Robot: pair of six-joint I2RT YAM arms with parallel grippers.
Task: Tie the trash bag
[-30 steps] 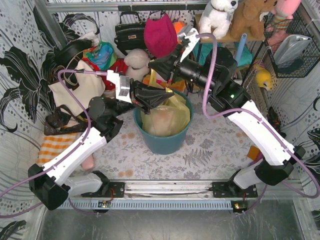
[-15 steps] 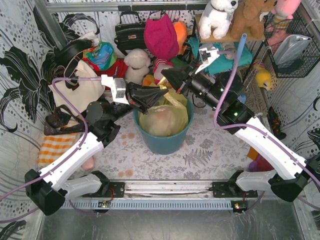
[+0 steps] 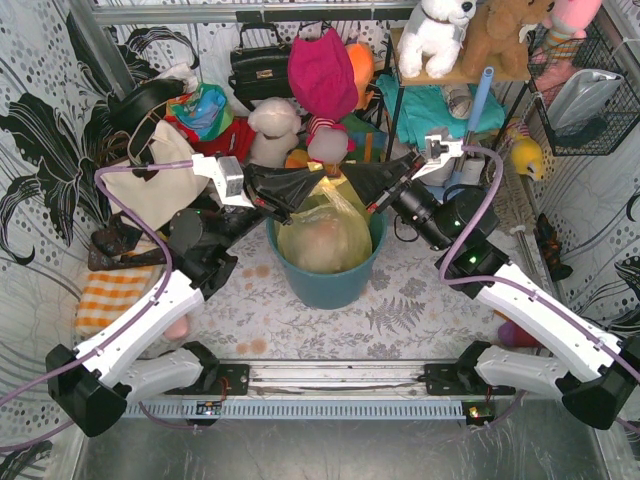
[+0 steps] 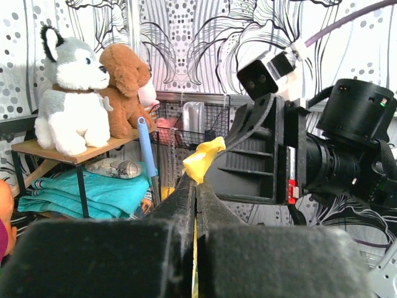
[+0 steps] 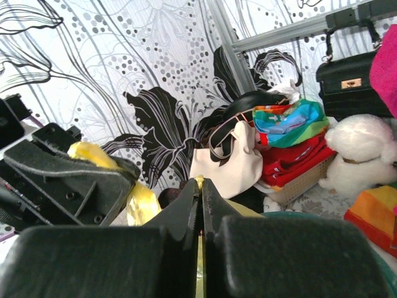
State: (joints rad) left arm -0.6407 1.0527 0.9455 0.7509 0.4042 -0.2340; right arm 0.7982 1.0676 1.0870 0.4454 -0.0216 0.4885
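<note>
**Desk:** What has changed in the last second?

**Me:** My right arm has swung down from the upper middle of the frame and out to the right. The right claw [image 3: 352, 183] now comes in level from the right and meets the left claw [image 3: 316, 188] almost tip to tip, just above centre. The left one has only crept a little up and left.

**Desk:** And the trash bag?

**Me:** The trash bag [image 3: 325, 238] sits in the teal bin [image 3: 325, 285] at the middle of the tabletop [image 3: 430, 300]. Its top is now drawn up into a peak between the two tips. I judge the handles are gathered and being brought across each other, with the knot not yet made.

**Desk:** How do the claws stand?

**Me:** Both are closed right down. In the left wrist view a yellow handle strip [image 4: 205, 158] pokes out above the left claw's pinched fingers, so it has that one. In the right wrist view I see only a thin yellow sliver along the seam of the right claw's fingers. It seems to pinch bag plastic too, but I can't tell how much.
</note>
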